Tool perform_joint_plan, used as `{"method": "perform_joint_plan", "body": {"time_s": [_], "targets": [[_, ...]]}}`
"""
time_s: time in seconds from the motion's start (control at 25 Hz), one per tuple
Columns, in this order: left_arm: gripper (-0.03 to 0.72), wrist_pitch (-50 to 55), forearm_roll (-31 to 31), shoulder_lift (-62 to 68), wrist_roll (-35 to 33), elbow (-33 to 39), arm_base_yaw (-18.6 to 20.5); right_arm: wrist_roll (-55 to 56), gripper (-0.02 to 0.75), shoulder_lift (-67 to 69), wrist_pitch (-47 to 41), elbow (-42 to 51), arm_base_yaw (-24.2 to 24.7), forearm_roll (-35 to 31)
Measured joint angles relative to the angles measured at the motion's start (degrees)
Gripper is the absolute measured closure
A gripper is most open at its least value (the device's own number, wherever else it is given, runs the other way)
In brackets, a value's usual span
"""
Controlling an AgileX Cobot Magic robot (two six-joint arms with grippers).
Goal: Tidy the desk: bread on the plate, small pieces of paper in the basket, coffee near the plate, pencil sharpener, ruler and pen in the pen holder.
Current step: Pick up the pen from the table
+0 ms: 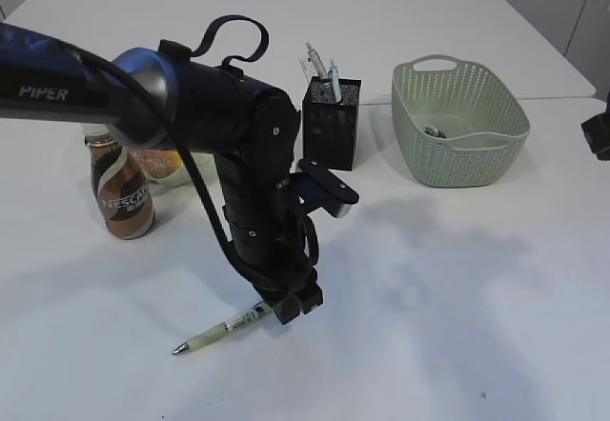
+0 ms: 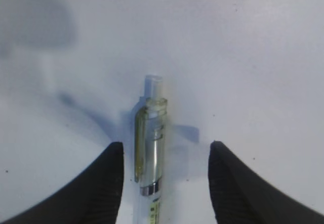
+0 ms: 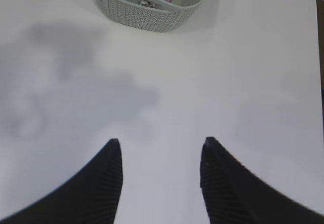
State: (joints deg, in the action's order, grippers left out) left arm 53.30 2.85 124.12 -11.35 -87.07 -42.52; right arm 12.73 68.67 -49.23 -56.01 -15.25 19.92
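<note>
Left gripper (image 2: pixel 164 183) hangs spread wide astride the pen (image 1: pixel 224 330) at six o'clock on the surface (image 1: pixel 457 297); right gripper (image 3: pixel 159 181) spread too, empty. Coffee (image 1: pixel 122 188) parked, pen holder (image 1: pixel 332 121) stocked; pen remains.

My left arm hides most of the pale green wavy-rimmed plate (image 1: pixel 176 171) and the sugared golden-brown bread (image 1: pixel 152 162) at mid-left of the exterior frame. In the woven-look green basket (image 1: pixel 459 124) small scraps are too tiny to identify. The clear-barrelled pen (image 2: pixel 150 153) runs off the left wrist frame's bottom edge.
</note>
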Motion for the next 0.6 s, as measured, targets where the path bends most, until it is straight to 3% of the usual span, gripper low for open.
{"method": "perform_joint_plan", "body": {"time_s": [0.6], "targets": [[0.308, -0.2, 0.0, 1.3, -0.2, 0.0, 0.0, 0.0, 0.335, 0.0, 0.0, 0.0, 0.0, 0.0]]}}
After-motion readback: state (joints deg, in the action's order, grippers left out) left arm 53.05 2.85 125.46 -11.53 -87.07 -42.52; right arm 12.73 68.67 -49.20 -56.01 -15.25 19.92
